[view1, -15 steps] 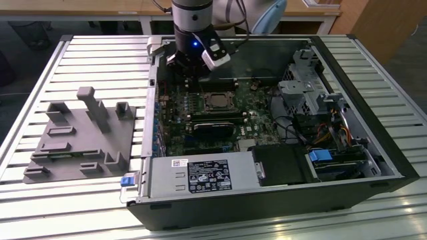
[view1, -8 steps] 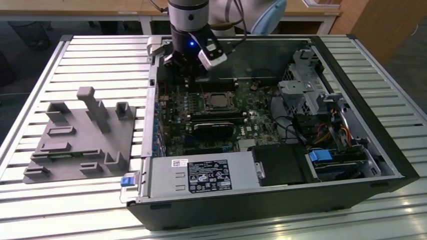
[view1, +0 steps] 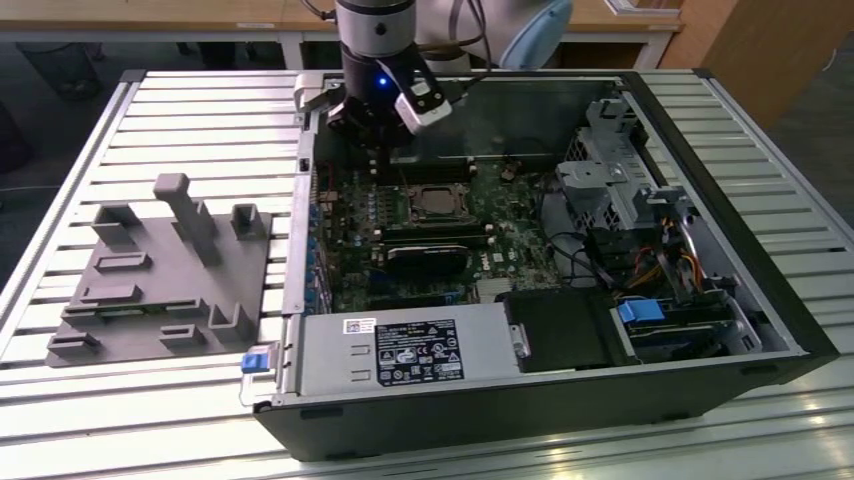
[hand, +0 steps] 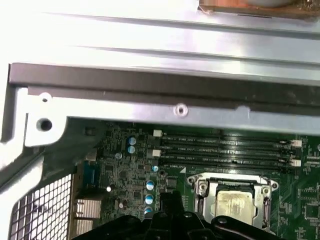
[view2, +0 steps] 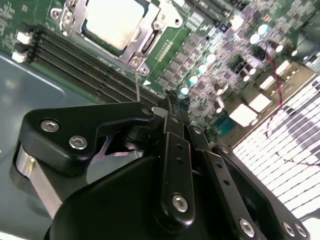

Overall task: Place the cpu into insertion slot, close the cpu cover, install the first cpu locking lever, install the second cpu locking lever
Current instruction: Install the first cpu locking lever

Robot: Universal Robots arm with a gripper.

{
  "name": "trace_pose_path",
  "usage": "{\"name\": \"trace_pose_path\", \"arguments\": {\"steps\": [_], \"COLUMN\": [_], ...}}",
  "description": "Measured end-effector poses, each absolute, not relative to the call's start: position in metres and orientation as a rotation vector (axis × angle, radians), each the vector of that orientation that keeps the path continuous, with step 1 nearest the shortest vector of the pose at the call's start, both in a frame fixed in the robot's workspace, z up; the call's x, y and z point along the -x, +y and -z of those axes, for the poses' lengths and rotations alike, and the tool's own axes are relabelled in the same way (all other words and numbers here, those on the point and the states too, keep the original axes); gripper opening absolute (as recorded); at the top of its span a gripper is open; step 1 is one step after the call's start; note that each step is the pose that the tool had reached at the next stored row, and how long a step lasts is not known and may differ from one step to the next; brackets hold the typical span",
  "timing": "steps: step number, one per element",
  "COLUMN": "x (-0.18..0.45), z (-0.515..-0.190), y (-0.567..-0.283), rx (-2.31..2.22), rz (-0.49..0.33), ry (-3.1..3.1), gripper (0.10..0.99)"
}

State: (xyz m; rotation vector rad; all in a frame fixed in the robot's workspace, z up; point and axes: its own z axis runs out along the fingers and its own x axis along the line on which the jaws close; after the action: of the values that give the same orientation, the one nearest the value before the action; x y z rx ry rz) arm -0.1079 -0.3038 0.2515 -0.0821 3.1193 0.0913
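Cpu (view2: pixel 110 22) is seated beneath the shut cover (view2: pixel 150 35); the claw (view2: pixel 169 107), apparently pressed together and empty, is held near it. A thin lever (view2: pixel 136 87) stands unlatched; it could be bent or missed by an off-line push.

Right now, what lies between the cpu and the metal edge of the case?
The long black memory slots lie there, running side by side between the cpu and the case edge. The first wrist view shows this plainly.
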Motion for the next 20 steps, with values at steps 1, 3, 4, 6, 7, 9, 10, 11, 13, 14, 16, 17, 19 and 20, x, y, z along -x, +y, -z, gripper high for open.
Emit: {"name": "trace_pose_path", "arguments": {"steps": [1,3,4,6,7,9,10,11,13,14,16,17,19,20], "x": [0.108,0.108,0.107,0.105,0.103,0.100,0.098,0.098,0.096,0.096,0.094,0.094,0.092,0.091], "z": [-0.251,-0.251,-0.251,-0.251,-0.250,-0.250,-0.250,-0.250,-0.250,-0.250,-0.250,-0.250,-0.250,-0.250], "y": [-0.302,-0.298,-0.296,-0.295,-0.294,-0.294,-0.294,-0.294,-0.294,-0.294,-0.294,-0.294,-0.294,-0.294], "rx": [0.082,0.080,0.080,0.079,0.079,0.079,0.079,0.079,0.078,0.078,0.078,0.078,0.078,0.078], "rz": [-0.091,-0.091,-0.091,-0.091,-0.091,-0.091,-0.091,-0.091,-0.091,-0.091,-0.091,-0.091,-0.091,-0.091], "ry": [3.119,3.119,3.119,3.119,3.119,3.119,3.119,3.119,3.120,3.119,3.119,3.119,3.120,3.119], "gripper": [0.122,0.122,0.122,0.122,0.122,0.122,0.122,0.122,0.122,0.122,0.122,0.122,0.122,0.122]}}
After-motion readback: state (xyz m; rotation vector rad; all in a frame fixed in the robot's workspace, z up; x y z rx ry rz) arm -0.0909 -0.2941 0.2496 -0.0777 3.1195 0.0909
